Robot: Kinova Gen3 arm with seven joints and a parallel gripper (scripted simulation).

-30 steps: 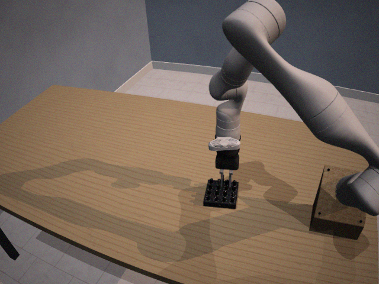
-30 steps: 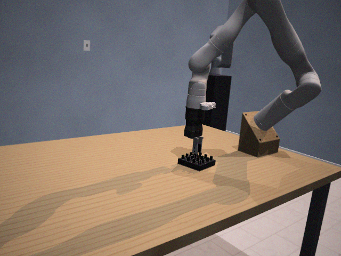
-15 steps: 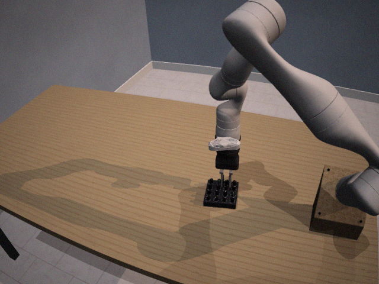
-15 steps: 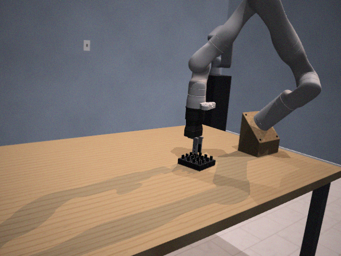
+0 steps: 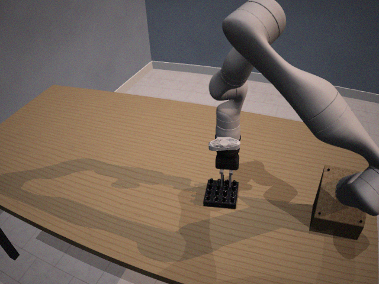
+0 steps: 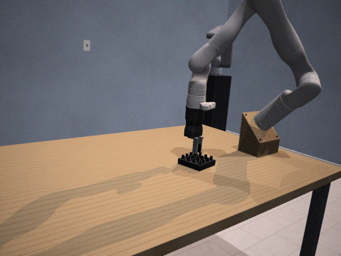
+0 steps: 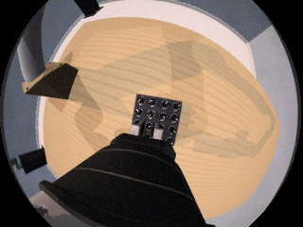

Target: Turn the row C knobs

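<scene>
The knob box (image 5: 219, 204) (image 6: 199, 167) (image 7: 157, 98) sits flat on the worktop (image 5: 122, 128) (image 6: 115, 159) (image 7: 222, 175), and the jaws (image 5: 225, 186) (image 6: 197, 153) stand partly apart over its knobs; whether their tips flank one is hidden. The box looks light and rigid, so a sideways push could slide it. Its small upright knobs are probably hard, smooth and stiff enough to need a centred pinch on opposite sides, low on the knob, then a twist about its own axis, keeping clear of close neighbours.

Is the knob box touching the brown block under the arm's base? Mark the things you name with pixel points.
Apart: the top view shows a wide stretch of tabletop between knob box (image 5: 219, 204) (image 6: 189, 164) (image 7: 156, 109) and block (image 5: 333, 228) (image 6: 248, 140) (image 7: 62, 84).
</scene>
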